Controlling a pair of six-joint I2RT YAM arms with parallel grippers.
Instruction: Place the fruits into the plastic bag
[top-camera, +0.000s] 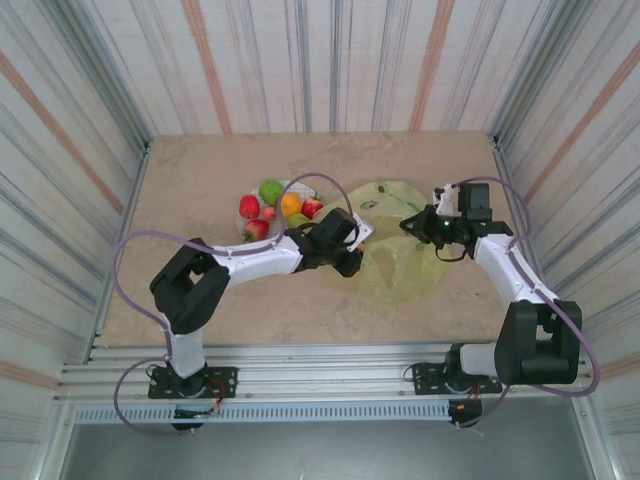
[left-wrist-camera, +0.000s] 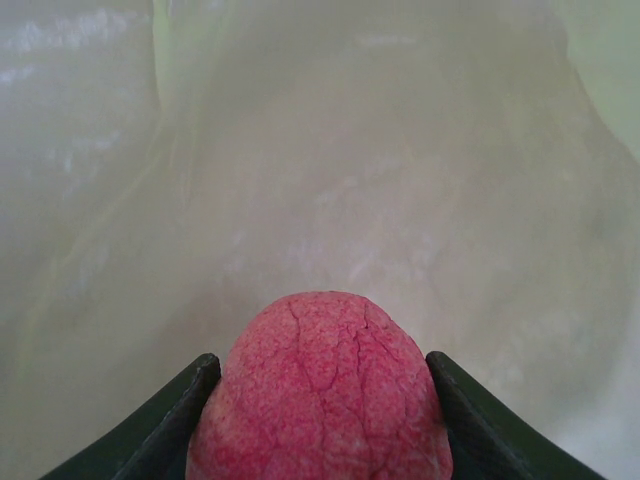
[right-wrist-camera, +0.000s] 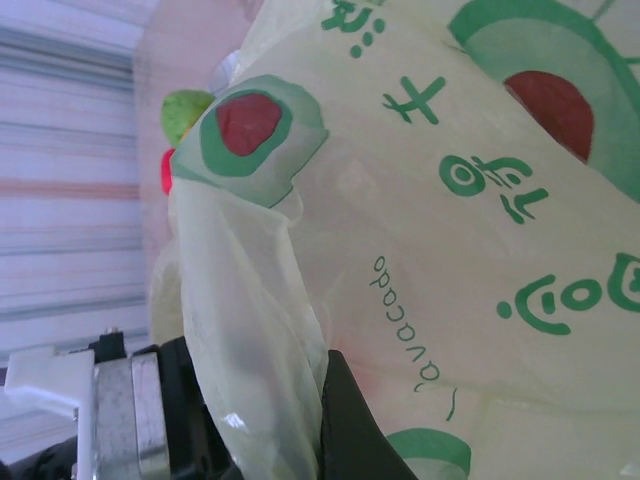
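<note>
Pinkish-red toy fruit (left-wrist-camera: 318, 390) sits gripped in the left tool (top-camera: 347, 260), inside the plastic bag (top-camera: 405, 270), whose rim the right tool (top-camera: 420, 228) pinches open. Next, I judge, comes a release, then a return for the other fruits (top-camera: 290, 204) nearby.

You work over a beige, stone-patterned table (top-camera: 200, 300). Behind it and on both of its sides stand walls (top-camera: 330, 60) of white sheet with grey and orange-brown stripes. A ribbed metal rail (top-camera: 330, 385) runs along the table's near edge, and beyond the rail lies a plain grey surface (top-camera: 330, 450). Soft, even light falls across the table.
</note>
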